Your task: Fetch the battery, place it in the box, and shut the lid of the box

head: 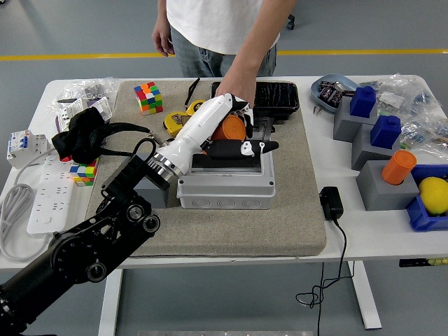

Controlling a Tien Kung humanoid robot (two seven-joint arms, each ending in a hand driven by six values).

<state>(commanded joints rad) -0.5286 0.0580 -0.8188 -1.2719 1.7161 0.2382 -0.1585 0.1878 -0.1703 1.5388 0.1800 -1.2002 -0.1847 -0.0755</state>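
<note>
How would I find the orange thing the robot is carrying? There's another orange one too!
Find the grey box in the middle of the tan mat. Just above it, the left robot hand holds the orange battery in its fingers. The other orange cylinder stands in a grey block at the table's right, and nothing is holding it.

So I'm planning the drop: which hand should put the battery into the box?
Left: the left hand already holds the orange cylindrical battery above the open grey plastic box. The right isn't visible.
</note>
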